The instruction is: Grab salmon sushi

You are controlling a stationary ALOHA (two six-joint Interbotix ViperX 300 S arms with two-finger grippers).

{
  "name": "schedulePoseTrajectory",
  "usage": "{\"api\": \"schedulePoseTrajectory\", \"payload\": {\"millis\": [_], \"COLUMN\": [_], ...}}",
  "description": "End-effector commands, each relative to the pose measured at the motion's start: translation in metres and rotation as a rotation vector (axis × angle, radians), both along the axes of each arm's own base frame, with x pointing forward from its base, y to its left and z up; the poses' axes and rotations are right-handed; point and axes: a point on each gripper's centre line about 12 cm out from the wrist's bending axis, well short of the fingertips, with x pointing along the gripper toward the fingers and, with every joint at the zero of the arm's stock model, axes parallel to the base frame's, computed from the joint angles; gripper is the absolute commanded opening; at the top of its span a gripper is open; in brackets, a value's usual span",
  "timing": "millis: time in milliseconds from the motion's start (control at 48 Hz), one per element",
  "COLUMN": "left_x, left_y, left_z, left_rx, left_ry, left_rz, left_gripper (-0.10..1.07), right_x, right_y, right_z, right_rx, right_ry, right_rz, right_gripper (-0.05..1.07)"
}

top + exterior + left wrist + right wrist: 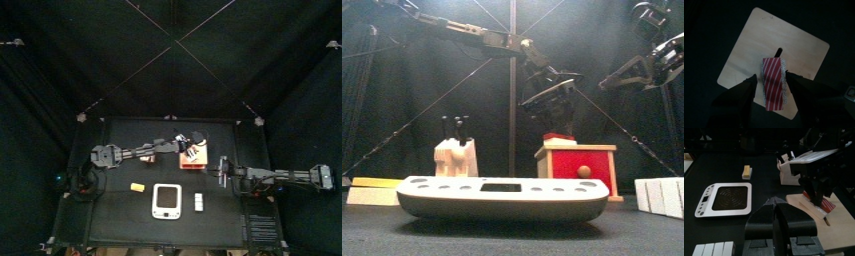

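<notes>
The salmon sushi [774, 84], a red-and-white striped chunk, lies on the pale wooden top [757, 45] of a red box [583, 168]. My left gripper [774, 92] is open, low over it, with one jaw on each side of the chunk. The right wrist view shows the same: the left gripper [819, 192] stands over the sushi [827, 204]. In the top view the left gripper [195, 150] is over the box. My right gripper [777, 203] is shut and empty, held in the air just to the right of the box [219, 167].
A white flat device [166, 200] lies at the table's front. A small yellow block [135, 186] is to its left and a small white piece [199, 203] to its right. A pale wooden stand [456, 156] stands to the left of the box.
</notes>
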Motion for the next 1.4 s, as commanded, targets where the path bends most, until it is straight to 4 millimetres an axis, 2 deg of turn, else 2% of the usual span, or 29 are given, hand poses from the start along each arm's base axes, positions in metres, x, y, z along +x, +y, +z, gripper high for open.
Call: {"api": "schedulePoseTrajectory", "payload": {"millis": [0, 188, 292, 583, 750, 833, 1375], "left_x": [-0.009, -0.022, -0.030, -0.048, -0.047, -0.046, -0.033], "left_y": [-0.002, 0.001, -0.004, -0.013, -0.015, -0.015, -0.017], "left_z": [0.039, 0.050, 0.055, 0.052, 0.045, 0.037, 0.014], "left_rx": [0.036, 0.090, 0.114, 0.137, 0.124, 0.118, 0.095], "left_ry": [-0.068, -0.080, -0.093, -0.124, -0.193, -0.184, -0.187], "left_rz": [-0.001, 0.021, 0.031, 0.046, 0.035, 0.033, 0.017], "left_gripper": [0.85, 0.85, 0.85, 0.85, 0.85, 0.85, 0.85], "right_x": [0.002, 0.002, 0.002, 0.002, 0.002, 0.002, 0.002], "right_y": [-0.001, -0.001, -0.001, -0.001, -0.001, -0.001, -0.002], "right_z": [0.004, 0.004, 0.004, 0.004, 0.004, 0.004, 0.003], "right_rx": [-0.001, -0.002, -0.003, -0.001, -0.001, -0.001, -0.001], "right_ry": [-0.009, -0.012, -0.010, -0.009, -0.009, -0.009, -0.008], "right_rz": [-0.001, -0.003, 0.000, -0.001, -0.003, -0.003, -0.010], "right_gripper": [0.01, 0.01, 0.01, 0.01, 0.01, 0.01, 0.01]}}
